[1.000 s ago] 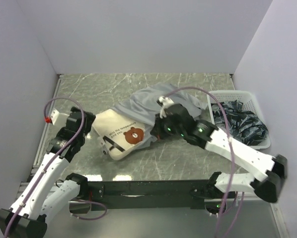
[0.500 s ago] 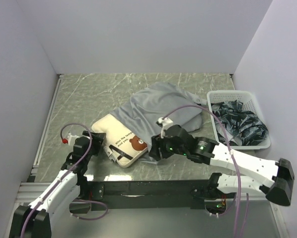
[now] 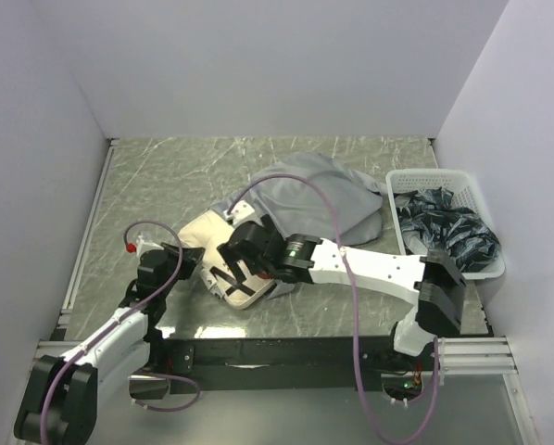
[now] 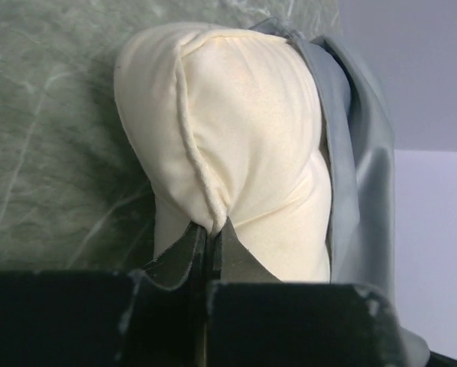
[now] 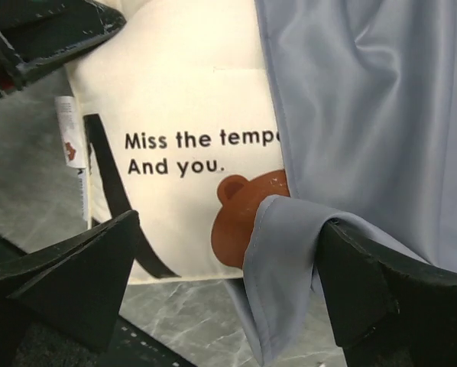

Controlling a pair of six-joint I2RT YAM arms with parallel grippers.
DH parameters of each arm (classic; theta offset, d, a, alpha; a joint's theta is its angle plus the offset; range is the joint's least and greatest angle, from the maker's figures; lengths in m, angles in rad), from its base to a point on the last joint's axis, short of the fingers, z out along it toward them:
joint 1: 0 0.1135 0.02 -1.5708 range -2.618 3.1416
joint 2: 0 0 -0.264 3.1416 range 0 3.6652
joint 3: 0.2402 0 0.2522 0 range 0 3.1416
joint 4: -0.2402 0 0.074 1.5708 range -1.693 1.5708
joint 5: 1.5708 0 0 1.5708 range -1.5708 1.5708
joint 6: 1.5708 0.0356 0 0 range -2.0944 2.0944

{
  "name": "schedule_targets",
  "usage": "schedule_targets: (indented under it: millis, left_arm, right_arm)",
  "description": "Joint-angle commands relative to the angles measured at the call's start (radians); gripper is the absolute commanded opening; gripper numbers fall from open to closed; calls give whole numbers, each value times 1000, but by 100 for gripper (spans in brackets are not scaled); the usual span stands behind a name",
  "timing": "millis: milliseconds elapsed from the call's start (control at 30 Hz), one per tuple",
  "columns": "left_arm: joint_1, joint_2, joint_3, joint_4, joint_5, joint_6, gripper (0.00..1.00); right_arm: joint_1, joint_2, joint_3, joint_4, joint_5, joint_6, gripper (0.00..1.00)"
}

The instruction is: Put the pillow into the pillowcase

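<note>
While the left gripper pinches the plump pillow by its corded seam, the right gripper gapes. Smooth grey pillowcase sheathes the pillow's two-o'clock end.

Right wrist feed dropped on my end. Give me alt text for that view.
The grey pillowcase drapes its folded edge over the right side of the cream pillow, half covering the brown bear face; the black lettering "Miss the tempe… And you." is exposed. The right gripper holds its dark fingers open at the bottom corners, above the marble table.
</note>
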Motion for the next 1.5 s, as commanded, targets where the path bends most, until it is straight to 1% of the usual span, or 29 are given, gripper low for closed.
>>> schedule_targets:
  millis: [0, 67, 133, 167, 200, 233, 267, 300, 367, 500, 567, 667, 767, 900, 967, 1200, 1300, 1333, 1367, 1433, 1467]
  left_arm:
    - [-7, -67, 81, 19, 107, 55, 1]
    - [-7, -101, 104, -31, 116, 64, 1]
    - [-7, -115, 139, -72, 116, 67, 1]
    - [-7, -120, 153, -92, 115, 73, 1]
    - [-7, -120, 179, -134, 113, 75, 1]
    - [-7, -115, 191, -154, 110, 76, 1]
    - [-8, -110, 213, -174, 109, 75, 1]
    - [-8, -109, 222, -200, 109, 75, 1]
    - [-8, -106, 231, -202, 116, 70, 1]
    - [-10, -109, 254, -234, 107, 66, 1]
    - [-10, -118, 272, -248, 119, 64, 1]
    - [-14, -135, 300, -264, 133, 57, 1]
    - [-24, -150, 341, -318, 127, 64, 1]
    - [-30, -156, 372, -347, 148, 61, 1]
    - [-39, -158, 389, -355, 153, 58, 1]
    - [-64, -187, 457, -427, 150, 70, 1]
    - [-68, -199, 473, -439, 156, 63, 1]
    - [-68, -201, 478, -448, 156, 61, 1]
    - [-68, -202, 486, -455, 155, 61, 1]
    - [-68, -210, 490, -464, 150, 52, 1]
    - [-68, -212, 493, -462, 147, 49, 1]
  right_arm:
    - [49, 25, 91, -20, 131, -84, 100]
    - [69, 44, 130, -43, 184, -81, 100]
    - [121, 61, 167, -101, 302, -73, 100]
    - [141, 65, 207, -130, 336, -70, 100]
    - [164, 67, 229, -187, 395, -65, 100]
    - [182, 70, 291, -237, 433, -24, 100]
    - [196, 70, 314, -317, 466, -4, 100]
    - [217, 67, 336, -351, 503, 13, 100]
    - [231, 64, 393, -435, 520, 73, 100]
    - [251, 61, 428, -516, 545, 156, 100]
    - [253, 47, 366, -450, 490, 104, 100]
    - [250, 36, 275, -211, 369, 12, 100]
    - [230, 78, 253, -102, 310, -44, 100]
    - [190, 163, 266, 12, 272, -103, 100]
    - [181, 182, 267, 61, 252, -113, 100]
    - [158, 262, 238, 72, 310, -88, 100]
    - [146, 277, 232, 43, 397, -41, 100]
    - [135, 279, 236, 26, 446, -24, 100]
    - [127, 276, 236, -6, 463, -7, 100]
    - [107, 243, 211, -17, 473, 18, 80]
    - [88, 227, 197, -17, 465, 21, 65]
